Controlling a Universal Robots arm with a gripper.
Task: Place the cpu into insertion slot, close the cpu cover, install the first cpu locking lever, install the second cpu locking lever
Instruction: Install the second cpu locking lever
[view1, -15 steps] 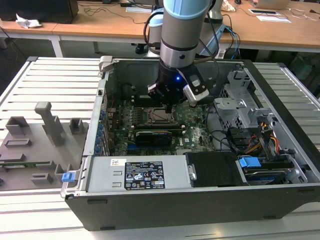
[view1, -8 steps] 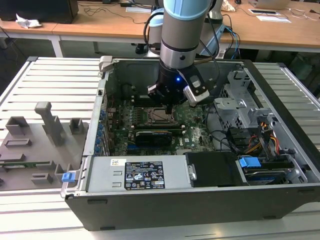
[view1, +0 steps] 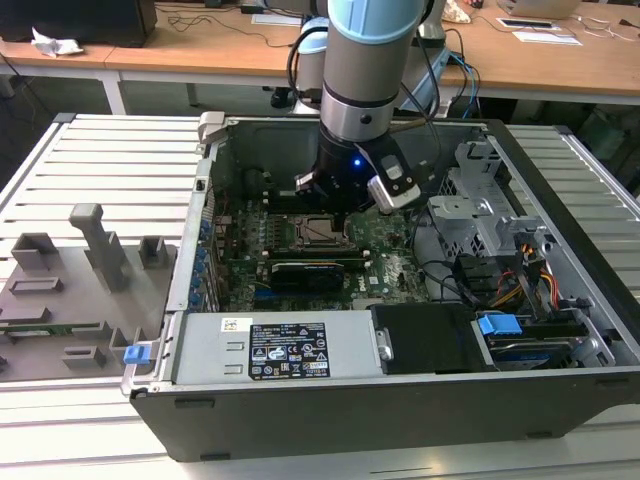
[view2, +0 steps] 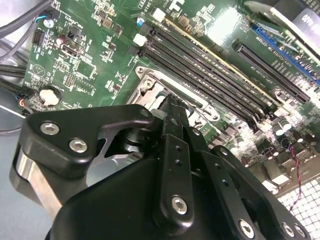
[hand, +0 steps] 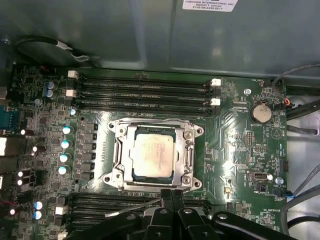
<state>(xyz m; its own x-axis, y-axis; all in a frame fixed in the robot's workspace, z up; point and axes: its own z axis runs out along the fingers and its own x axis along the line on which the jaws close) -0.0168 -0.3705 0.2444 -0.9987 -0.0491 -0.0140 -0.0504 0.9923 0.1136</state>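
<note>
So the small flat square cpu (hand: 154, 159) with the pale silver-grey top is already sitting in the socket on the green motherboard (hand: 240, 145), flat and square to the frame as far as I can tell. The thin silvery metal cpu cover (hand: 187, 131), the frame plate with the square opening, looks to be down around the chip, with the metal top showing through the opening, so I'd say the first two steps are done.

The black pincer (hand: 170, 196) on the arm hangs just beside one edge of the socket in the first wrist view. Its two fingers look pressed together with nothing between them, and I'd guess narrow is handy for poking at a thin lever rather than grabbing. The second wrist view shows the tip (view2: 172, 102) right over the socket frame.

In the exterior view the arm reaches down into the open black computer case (view1: 560, 300), which lies on its side on the slatted grey counter (view1: 110, 160).
</note>
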